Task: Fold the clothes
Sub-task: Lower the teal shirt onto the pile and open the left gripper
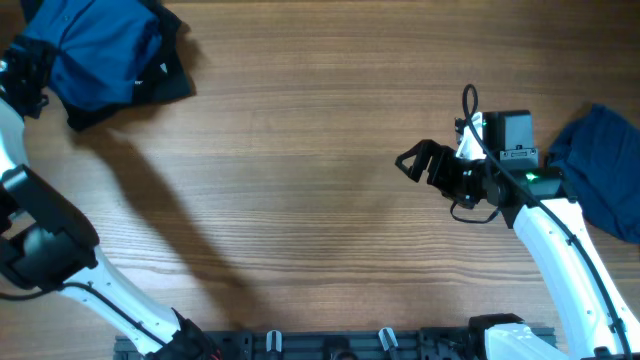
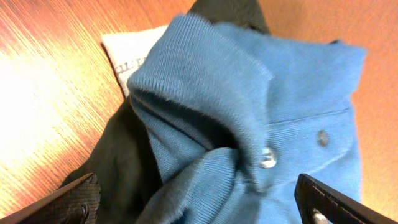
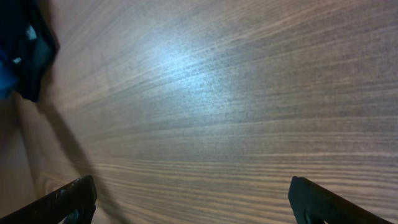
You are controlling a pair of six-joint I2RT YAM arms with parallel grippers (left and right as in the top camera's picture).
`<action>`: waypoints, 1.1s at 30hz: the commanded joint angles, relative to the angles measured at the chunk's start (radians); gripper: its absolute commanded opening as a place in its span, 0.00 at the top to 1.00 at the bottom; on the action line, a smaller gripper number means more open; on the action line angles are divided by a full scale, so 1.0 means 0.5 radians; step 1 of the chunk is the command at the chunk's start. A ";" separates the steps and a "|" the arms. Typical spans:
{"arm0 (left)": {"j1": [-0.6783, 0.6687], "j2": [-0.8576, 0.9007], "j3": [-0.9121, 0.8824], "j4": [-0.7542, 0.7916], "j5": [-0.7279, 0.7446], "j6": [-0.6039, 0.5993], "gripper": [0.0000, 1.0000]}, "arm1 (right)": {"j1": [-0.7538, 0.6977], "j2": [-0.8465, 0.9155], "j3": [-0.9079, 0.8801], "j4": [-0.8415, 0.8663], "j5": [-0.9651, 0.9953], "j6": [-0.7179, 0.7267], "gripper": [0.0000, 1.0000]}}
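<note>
Barely begun, I'd say: the blue shirt (image 1: 100, 50) lies bunched in the tabletop's far-left corner, with the left gripper (image 2: 199, 208) wide open over it. A darker garment (image 1: 605, 165) lies at the right edge, unfolded, and the right gripper (image 1: 412, 160) is wide and empty.

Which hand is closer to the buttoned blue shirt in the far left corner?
Left. The left hand hangs open directly over the shirt; the right hand is far across the table, over bare wood.
</note>
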 commanded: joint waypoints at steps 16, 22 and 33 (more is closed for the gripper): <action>-0.056 -0.664 0.043 0.063 -0.179 0.099 0.17 | -0.007 0.017 -0.011 -0.064 0.036 -0.132 0.00; -0.166 -0.716 0.042 0.101 -0.265 0.100 0.96 | -0.006 0.017 -0.011 -0.062 0.037 -0.132 0.00; -0.514 -0.210 0.042 0.791 -0.881 0.169 0.96 | -0.006 0.017 -0.011 -0.112 0.036 -0.174 0.00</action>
